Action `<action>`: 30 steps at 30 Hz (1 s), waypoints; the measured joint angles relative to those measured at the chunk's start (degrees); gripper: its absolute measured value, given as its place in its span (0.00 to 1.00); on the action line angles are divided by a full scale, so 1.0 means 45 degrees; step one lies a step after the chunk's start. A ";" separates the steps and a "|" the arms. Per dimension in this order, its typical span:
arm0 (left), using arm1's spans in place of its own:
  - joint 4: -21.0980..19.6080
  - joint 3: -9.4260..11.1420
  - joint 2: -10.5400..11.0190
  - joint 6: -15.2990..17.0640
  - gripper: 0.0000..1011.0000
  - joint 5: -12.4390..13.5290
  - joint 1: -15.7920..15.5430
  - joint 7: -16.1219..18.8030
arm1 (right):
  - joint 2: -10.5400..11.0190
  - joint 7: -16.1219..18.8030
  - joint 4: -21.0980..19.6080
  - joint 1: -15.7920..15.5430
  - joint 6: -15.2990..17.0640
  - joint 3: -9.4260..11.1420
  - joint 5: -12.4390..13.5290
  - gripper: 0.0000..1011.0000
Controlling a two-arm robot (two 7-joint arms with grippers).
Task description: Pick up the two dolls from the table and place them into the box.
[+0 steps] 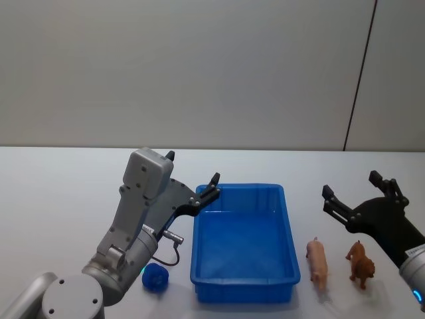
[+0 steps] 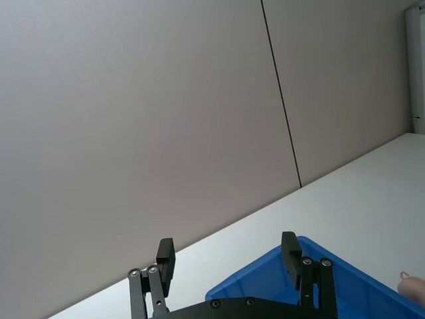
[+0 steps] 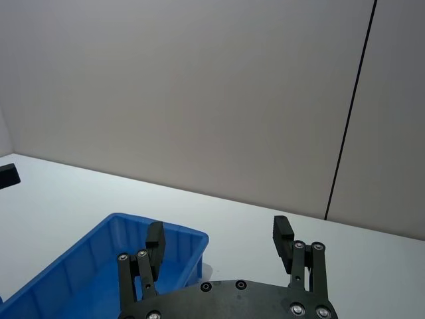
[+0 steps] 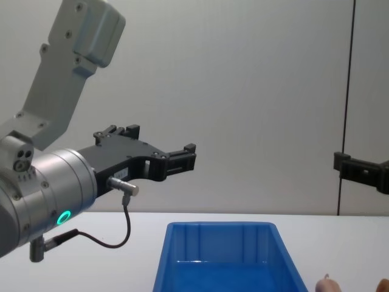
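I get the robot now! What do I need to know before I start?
Left gripper: open, empty, raised near the box's far left corner.
Right gripper: open, empty, raised above the table to the right of the box.
Pink doll and brown doll: on the table right of the box.
Blue lump: on the table left of the box.
Done: nothing yet; the box has no toys in it.
Left: pick up the dolls and put them in the box.
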 joint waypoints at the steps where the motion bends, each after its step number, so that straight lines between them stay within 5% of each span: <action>1: 0.0000 0.0000 0.0000 0.0000 0.99 0.0000 0.0000 0.0000 | 0.0014 0.0012 0.0022 0.0012 0.0011 0.0016 -0.0014 0.99; 30: 0.0000 0.0000 0.0000 0.0000 0.99 0.0000 0.0000 0.0000 | 0.0680 0.1642 0.2083 0.0667 0.1751 0.0451 -0.0964 0.99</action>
